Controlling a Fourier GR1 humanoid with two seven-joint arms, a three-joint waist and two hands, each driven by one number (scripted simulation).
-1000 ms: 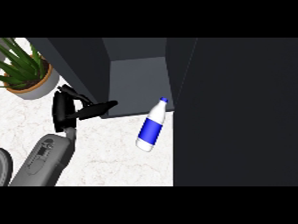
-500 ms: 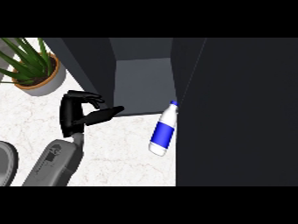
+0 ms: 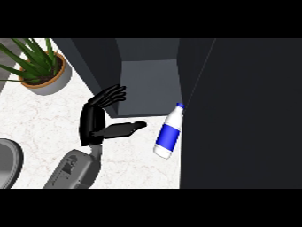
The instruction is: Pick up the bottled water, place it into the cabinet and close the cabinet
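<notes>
Left robot hand [image 3: 93, 120] spread, empty, just left of white-and-blue plastic water bottle [image 3: 168, 135] lying tilted at white marble counter's [image 3: 35, 115] right side, cap by dark cabinet door [image 3: 245, 111]. Best: wrap blue middle, then lift.

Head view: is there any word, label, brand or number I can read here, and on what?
No readable text anywhere.
On the white plastic water bottle with blue band: no lettering shows.
On the grey left forearm: a small dark marking, too blurred to read.
On the round plant pot with orange rim: nothing written.
</notes>
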